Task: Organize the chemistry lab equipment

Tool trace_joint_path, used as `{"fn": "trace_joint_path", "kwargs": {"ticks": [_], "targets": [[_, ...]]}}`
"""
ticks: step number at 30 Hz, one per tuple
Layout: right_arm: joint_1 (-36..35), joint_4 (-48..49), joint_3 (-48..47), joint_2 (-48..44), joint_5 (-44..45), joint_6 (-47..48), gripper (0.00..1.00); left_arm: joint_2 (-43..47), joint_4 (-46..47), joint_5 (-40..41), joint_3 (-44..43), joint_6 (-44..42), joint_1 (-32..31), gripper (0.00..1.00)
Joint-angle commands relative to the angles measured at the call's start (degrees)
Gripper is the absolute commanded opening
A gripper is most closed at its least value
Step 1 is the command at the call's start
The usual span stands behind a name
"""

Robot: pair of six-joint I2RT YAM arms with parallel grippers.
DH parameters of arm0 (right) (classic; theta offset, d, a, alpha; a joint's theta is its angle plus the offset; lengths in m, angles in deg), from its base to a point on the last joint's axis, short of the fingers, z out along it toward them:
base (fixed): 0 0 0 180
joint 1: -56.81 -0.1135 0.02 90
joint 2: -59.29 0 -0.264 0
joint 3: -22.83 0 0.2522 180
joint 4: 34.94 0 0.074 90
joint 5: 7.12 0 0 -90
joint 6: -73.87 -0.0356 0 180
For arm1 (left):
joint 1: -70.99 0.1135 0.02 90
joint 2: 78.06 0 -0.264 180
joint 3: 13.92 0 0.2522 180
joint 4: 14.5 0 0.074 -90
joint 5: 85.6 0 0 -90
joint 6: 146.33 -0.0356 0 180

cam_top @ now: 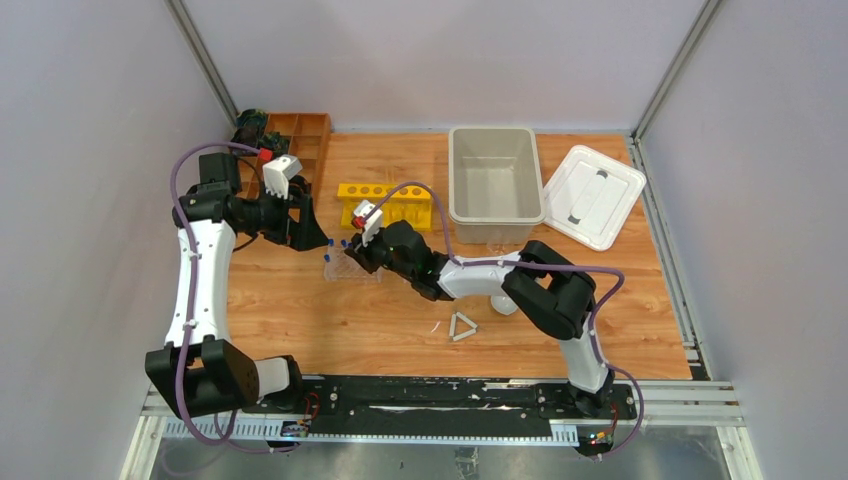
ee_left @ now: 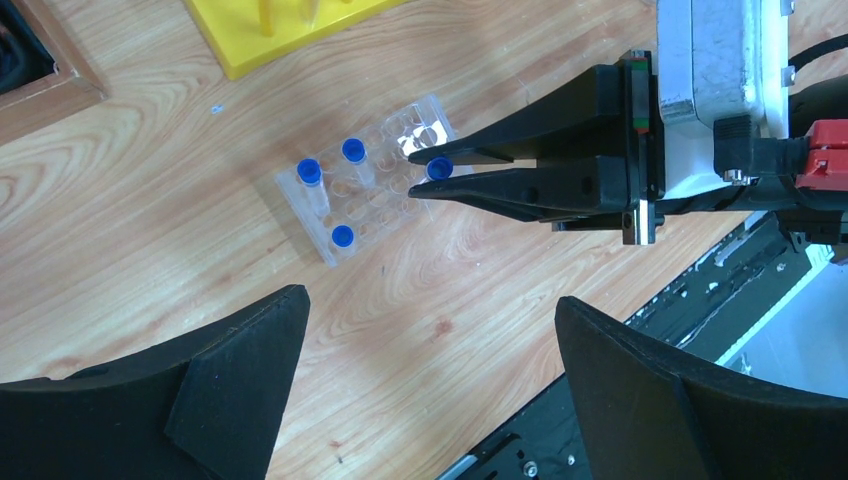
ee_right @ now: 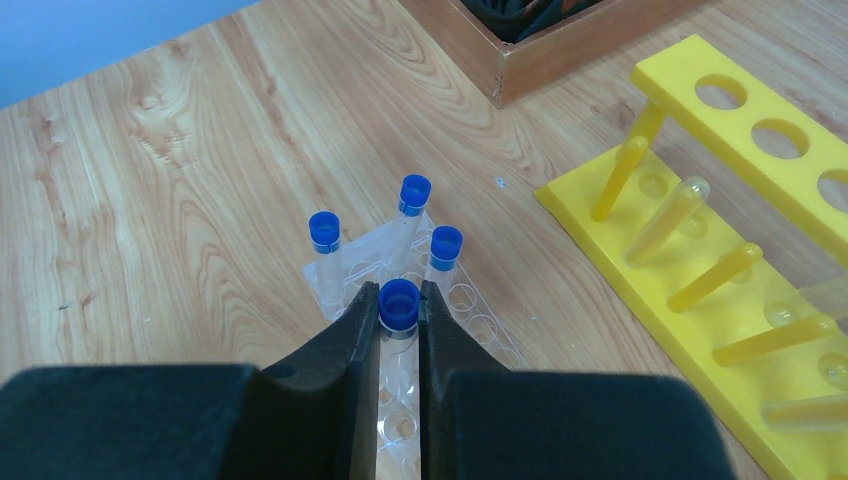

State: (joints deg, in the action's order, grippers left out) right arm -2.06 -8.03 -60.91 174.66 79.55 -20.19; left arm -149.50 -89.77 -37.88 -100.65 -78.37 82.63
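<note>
A clear plastic tube rack (cam_top: pixel 352 268) lies on the wooden table, with three blue-capped clear tubes (ee_right: pixel 324 230) standing in it. My right gripper (ee_right: pixel 399 300) is shut on a fourth blue-capped tube (ee_right: pixel 399 318), held upright over the rack (ee_right: pixel 470 310). The left wrist view shows the same grip (ee_left: pixel 440 168) above the rack (ee_left: pixel 385 205). My left gripper (ee_left: pixel 430 330) is open and empty, above the table just left of the rack (cam_top: pixel 308 232). A small white triangle (cam_top: pixel 462 326) lies near the front. A white round dish (cam_top: pixel 503 303) shows partly beside the right arm. I cannot make out the beaker or funnel.
A yellow tube rack (cam_top: pixel 390 205) with yellowish tubes stands behind the clear rack. A grey bin (cam_top: pixel 495 215) and its white lid (cam_top: pixel 592 195) sit at the back right. A wooden compartment tray (cam_top: pixel 300 140) with black objects is at the back left.
</note>
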Motion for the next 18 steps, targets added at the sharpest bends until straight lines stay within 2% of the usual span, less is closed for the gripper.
{"fn": "trace_joint_path", "kwargs": {"ticks": [1, 18], "targets": [[-0.4, 4.9, 0.2, 1.3, 1.7, 2.1, 0.0, -0.3, 0.3, -0.1, -1.2, -0.1, -0.1, 1.0], [-0.4, 8.1, 3.1, 2.8, 2.1, 1.7, 0.0, 0.8, 0.3, -0.8, -1.2, -0.7, 0.0, 1.0]]}}
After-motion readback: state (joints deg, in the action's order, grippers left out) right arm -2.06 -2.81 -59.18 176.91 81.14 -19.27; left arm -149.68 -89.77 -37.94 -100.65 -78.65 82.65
